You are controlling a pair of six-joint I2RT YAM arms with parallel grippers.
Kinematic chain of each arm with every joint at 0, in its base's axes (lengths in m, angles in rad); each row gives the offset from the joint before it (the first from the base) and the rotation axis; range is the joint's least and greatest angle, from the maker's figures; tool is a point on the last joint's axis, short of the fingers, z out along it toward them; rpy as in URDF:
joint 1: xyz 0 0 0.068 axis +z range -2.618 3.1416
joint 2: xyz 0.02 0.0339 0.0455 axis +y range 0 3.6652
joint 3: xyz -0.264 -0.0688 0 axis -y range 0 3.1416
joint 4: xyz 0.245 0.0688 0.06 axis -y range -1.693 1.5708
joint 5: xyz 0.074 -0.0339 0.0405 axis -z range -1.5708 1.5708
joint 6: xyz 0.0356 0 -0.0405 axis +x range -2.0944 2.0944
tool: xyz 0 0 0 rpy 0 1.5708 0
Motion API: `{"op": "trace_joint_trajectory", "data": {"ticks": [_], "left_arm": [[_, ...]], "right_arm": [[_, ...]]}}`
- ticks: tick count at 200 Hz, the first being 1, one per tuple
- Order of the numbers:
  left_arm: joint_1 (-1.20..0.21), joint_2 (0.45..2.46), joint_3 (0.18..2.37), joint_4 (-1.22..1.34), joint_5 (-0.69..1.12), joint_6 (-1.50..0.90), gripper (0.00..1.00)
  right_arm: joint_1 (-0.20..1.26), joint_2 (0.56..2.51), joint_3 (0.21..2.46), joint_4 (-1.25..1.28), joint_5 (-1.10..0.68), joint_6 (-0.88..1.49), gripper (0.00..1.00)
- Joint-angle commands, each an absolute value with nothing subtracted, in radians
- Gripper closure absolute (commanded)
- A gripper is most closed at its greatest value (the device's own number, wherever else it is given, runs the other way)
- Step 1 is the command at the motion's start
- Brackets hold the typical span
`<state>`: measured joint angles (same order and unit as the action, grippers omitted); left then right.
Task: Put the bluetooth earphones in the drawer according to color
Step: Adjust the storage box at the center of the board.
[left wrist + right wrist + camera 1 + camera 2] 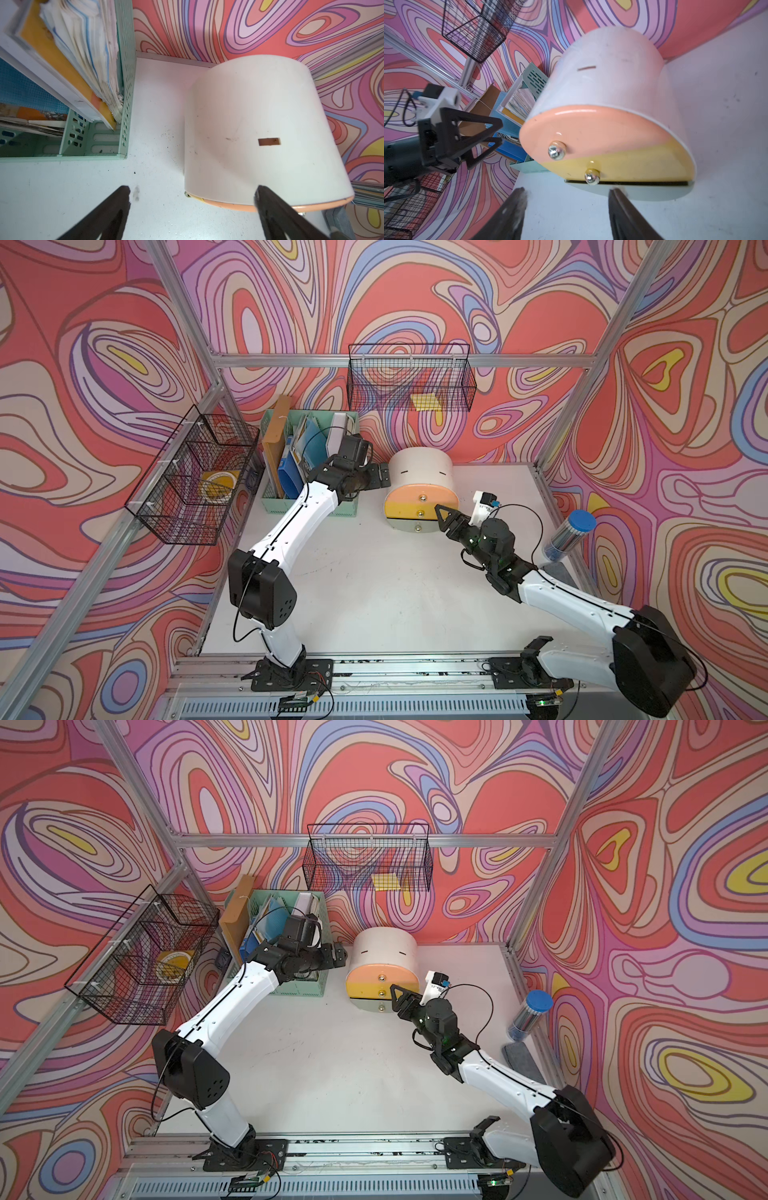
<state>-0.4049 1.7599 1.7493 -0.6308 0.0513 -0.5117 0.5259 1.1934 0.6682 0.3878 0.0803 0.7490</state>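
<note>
Along the lower edge of both top views the two arms rise from a metal rail. Beyond it the white table point(374, 593) is scuffed and speckled, and I see no bluetooth earphones on it in any view. My reading is that the sorting is done or close to it, though what is inside cannot be seen.

In the middle of the frame the right hand point(566, 194) points at the drawer point(419, 472), jaws apart and empty, just short of the fronts. The peach front point(591, 128) and yellow front point(633, 164) sit flush. The grey-green front point(643, 192) shows a dark gap above it, so closing it may be what is left. The left hand point(192, 192) hangs wide open and empty beside the drawer's left flank.

Left of the drawer stands a mint-green file holder point(307, 506), and at the right edge a blue-capped tube point(569, 539). Farther back, two wire baskets point(195, 481) point(409, 377) hang on swirl-patterned walls.
</note>
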Motion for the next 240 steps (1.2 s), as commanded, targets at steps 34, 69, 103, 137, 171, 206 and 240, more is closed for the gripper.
{"op": "trace_joint_trajectory", "data": {"ticks": [34,69,103,137,171,206,240], "left_arm": [[-0.401,1.884,1.817,-0.62,0.161,-0.543,0.01],[-0.4,1.934,1.846,-0.593,0.203,-0.544,0.01],[-0.399,1.959,1.851,-0.564,0.271,-0.554,0.01],[-0.399,1.945,1.793,-0.504,0.33,-0.579,0.02],[-0.399,1.919,1.728,-0.457,0.37,-0.599,0.03],[-0.413,1.872,1.617,-0.356,0.439,-0.65,0.04],[-0.437,1.814,1.517,-0.299,0.468,-0.679,0.05]], "right_arm": [[0.325,1.223,0.867,0.117,-0.184,0.632,0.19],[0.191,1.364,0.991,0.124,-0.402,0.648,0.09],[0.115,1.545,1.128,0.115,-0.516,0.646,0.02],[0.082,1.727,1.255,0.086,-0.607,0.623,0.02],[0.082,1.837,1.309,0.101,-0.738,0.623,0.02],[0.093,1.826,1.206,0.259,-0.844,0.709,0.04],[0.117,1.778,1.12,0.289,-0.858,0.721,0.04]]}}
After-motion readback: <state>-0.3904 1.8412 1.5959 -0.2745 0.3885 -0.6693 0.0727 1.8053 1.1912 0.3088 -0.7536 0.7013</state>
